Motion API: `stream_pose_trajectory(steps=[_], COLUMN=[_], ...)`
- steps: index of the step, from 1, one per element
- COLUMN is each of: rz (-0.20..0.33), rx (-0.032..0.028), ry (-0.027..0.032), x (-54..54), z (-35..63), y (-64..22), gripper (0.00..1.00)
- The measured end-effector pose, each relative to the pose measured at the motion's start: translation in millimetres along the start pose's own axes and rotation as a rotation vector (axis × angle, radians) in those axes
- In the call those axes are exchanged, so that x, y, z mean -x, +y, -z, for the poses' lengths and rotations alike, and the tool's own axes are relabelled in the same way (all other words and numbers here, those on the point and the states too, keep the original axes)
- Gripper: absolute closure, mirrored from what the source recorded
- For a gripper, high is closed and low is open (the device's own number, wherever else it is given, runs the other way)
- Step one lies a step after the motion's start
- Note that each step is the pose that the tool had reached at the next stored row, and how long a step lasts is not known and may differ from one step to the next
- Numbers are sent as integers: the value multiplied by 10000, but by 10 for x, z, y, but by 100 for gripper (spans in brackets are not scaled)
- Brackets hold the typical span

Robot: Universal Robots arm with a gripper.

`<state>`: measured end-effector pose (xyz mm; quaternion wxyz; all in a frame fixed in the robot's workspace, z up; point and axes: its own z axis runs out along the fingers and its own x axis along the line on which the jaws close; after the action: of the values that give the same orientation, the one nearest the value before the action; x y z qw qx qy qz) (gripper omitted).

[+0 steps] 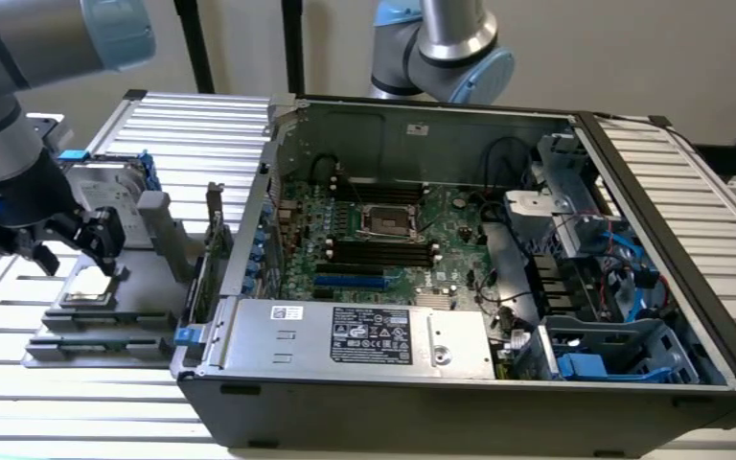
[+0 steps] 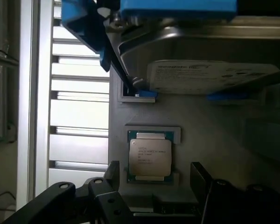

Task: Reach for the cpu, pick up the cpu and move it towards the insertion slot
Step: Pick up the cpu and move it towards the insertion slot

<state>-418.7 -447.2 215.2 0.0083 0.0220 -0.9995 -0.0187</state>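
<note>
Exterior view high over the computer case (image 1: 445,144); wrist view close above the cpu (image 1: 87,286) (image 2: 150,156), common to both

Slatted table (image 1: 87,422), computer case (image 1: 471,395), grey tray (image 1: 103,337)

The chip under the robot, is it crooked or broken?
No, nothing looks odd. The cpu lies flat and straight in its grey holder, with no cracks showing. The open fingers stand on either side of it, not gripping.

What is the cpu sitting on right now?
The cpu lies flat in a square recess of the grey fixture that also holds the hard drive. The recess floor under it is hidden by the chip itself. The open gripper hangs over it.
</note>
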Motion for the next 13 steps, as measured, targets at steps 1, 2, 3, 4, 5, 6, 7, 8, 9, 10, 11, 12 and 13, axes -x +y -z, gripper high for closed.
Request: stream_pose_trajectory(steps=[1, 2, 3, 4, 5, 6, 7, 8, 9, 10, 11, 12, 13], rz=[-12, -29, -48, -66, -84, -98, -111, -120, -128, -131, -133, -135, -136], rx=[0, 0, 0, 1, 1, 1, 2, -1, -12, -28, -47, -69, -86], ry=[1, 0, 0, -2, -3, -4, -4, -4, -3, -2, -1, -1, 1], x=[0, 1, 1, 1, 2, 2, 2, 0, -1, -1, -1, -2, -3], z=[-18, -36, -53, -72, -90, -108, -126, -144, -162, -177, -190, -200, -208], y=[-1, -2, -2, -3, -4, -4, -4, -2, 5, 13, 20, 29, 36], gripper=[29, 29, 29, 29, 29, 29, 29, 29, 29, 29, 29, 29, 29])
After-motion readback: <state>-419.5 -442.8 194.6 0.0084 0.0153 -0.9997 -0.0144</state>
